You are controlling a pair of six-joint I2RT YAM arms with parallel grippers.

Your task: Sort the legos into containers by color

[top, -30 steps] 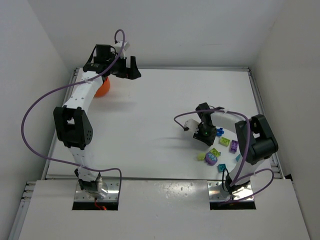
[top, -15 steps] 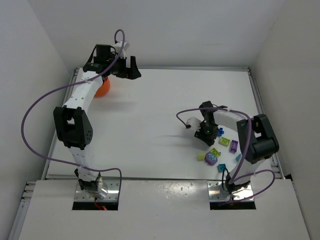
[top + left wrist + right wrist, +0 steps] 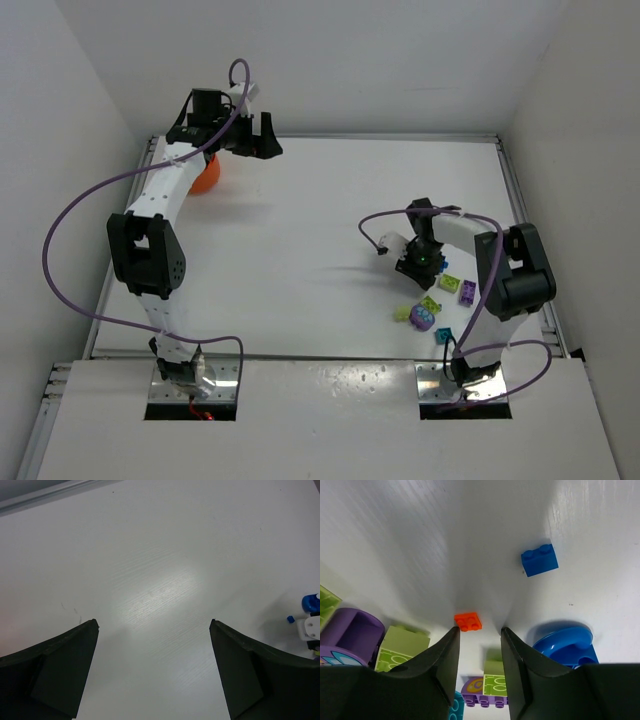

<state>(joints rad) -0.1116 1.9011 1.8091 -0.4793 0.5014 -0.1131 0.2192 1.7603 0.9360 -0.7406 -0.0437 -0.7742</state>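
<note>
Right claw (image 3: 478,631): fingers a little apart, pointing down at the table (image 3: 410,540), gripping nothing.
Orange brick (image 3: 468,621): flat on the table just beyond the fingertips, close to one of them and not yet between them.
Neighbours: a green brick (image 3: 402,647) and a purple piece (image 3: 350,635) on one side, a rounded blue piece (image 3: 565,642) on the other, and a blue brick (image 3: 540,560) further off.
Left claw (image 3: 153,625): spread wide, empty, hanging above bare table at the far left.
Orange bowl (image 3: 205,177): far left, partly hidden under the left arm, well apart from the bricks at the near right.
Step in hand: probably lining up on the orange brick.
Next move: centre the brick in the gap, lower, close without nudging the neighbours, then carry it across to the bowl.
</note>
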